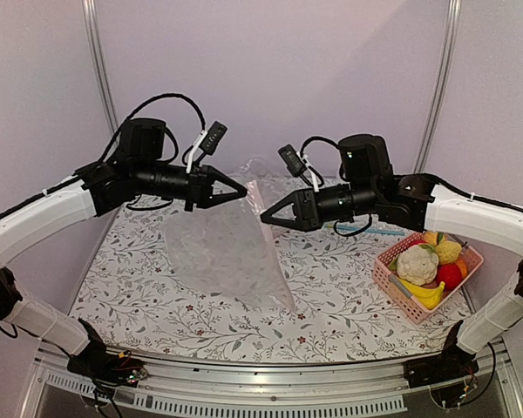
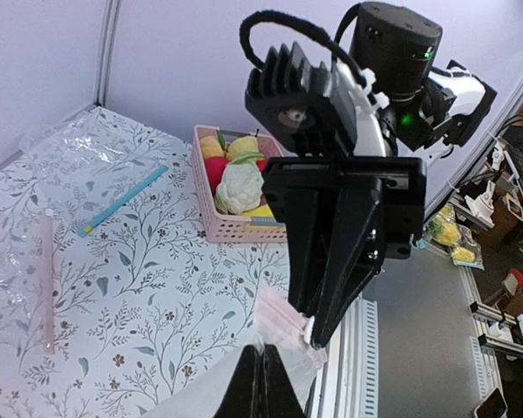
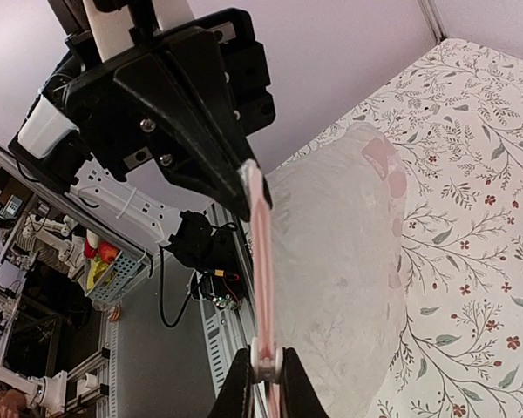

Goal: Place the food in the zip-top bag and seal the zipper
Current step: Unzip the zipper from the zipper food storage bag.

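The zip-top bag — clear and crinkled, its zipper showing pale pink — hangs above mid-table. Its mouth edge runs steeply downward, and its body trails down onto the floral table. The left gripper and right gripper each pinch that edge, jaws clamped. The food sits in the pink basket at right.

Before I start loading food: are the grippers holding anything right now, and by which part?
Yes. The left gripper and right gripper are each shut on the zip-top bag, pinching the pinkish strip along its mouth edge at separate spots.
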